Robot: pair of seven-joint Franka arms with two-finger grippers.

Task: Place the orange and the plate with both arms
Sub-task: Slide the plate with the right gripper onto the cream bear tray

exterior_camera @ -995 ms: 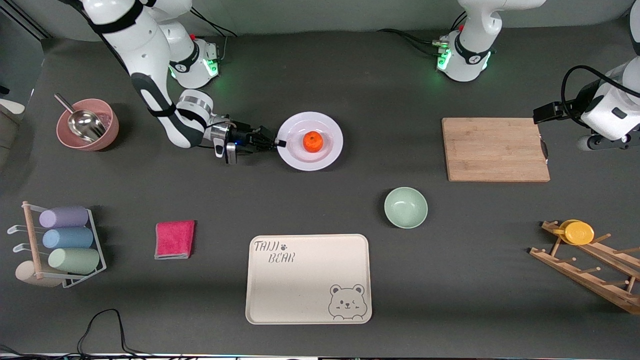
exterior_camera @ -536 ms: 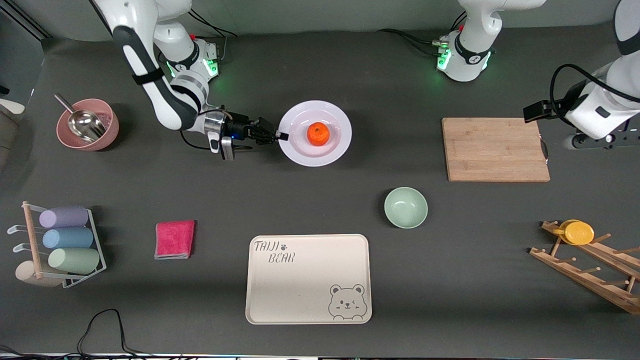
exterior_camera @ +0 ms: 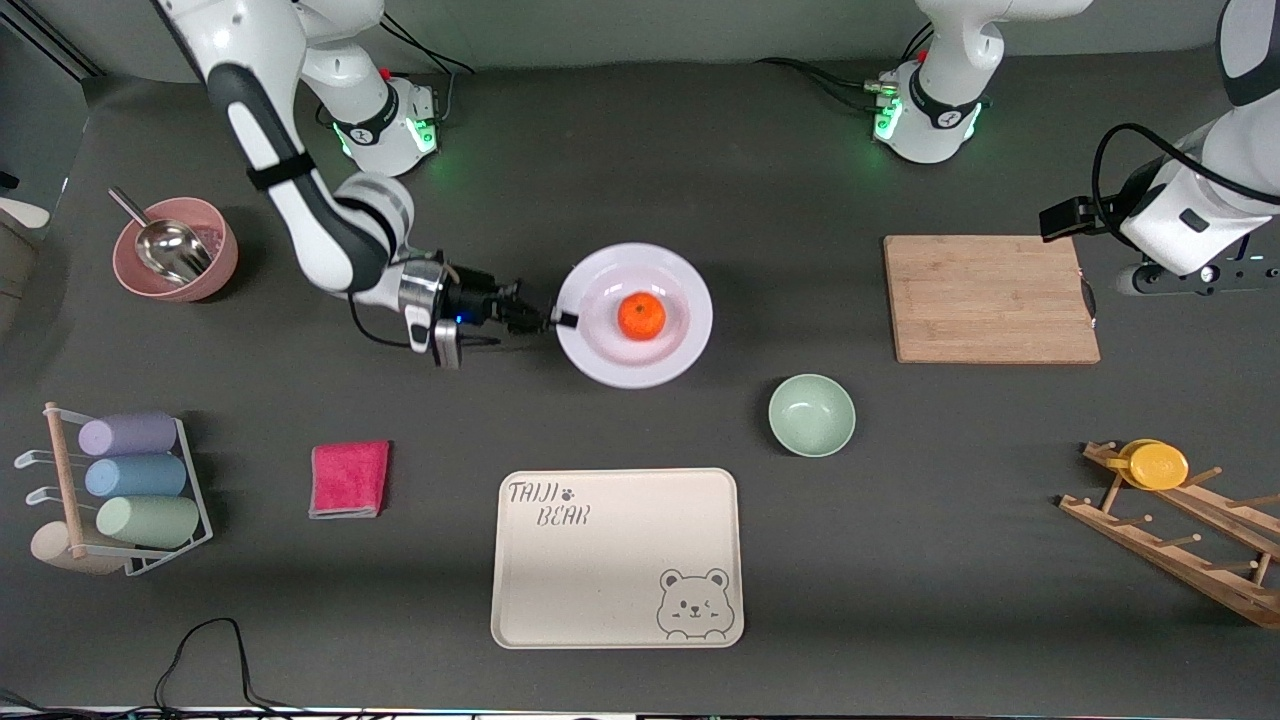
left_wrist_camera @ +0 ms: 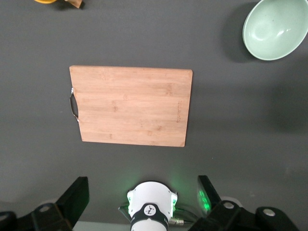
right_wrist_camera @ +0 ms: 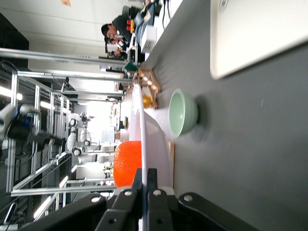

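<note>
Figure: I see the right gripper (exterior_camera: 557, 320) clenched on the rim of the plate (exterior_camera: 634, 315), at the edge toward the right arm's end of the counter (exterior_camera: 640, 180). In the right wrist view its fingers (right_wrist_camera: 144, 180) pinch the thin white rim edge-on, and the plate is clear of the counter, over the open stretch between the arm bases and the cream bear tray (exterior_camera: 617, 557). The orange (exterior_camera: 641, 315) sits in the middle of the plate, touching its well. The pale green bowl (exterior_camera: 811, 414) stands on the counter beside the plate, nearer to the front camera and toward the left arm's end. The left gripper (left_wrist_camera: 144, 204) waits released, its fingers (left_wrist_camera: 74, 197) spread wide, high over the counter by the wooden cutting board (exterior_camera: 990, 298), which lies toward the left arm's end, well apart from the plate.
</note>
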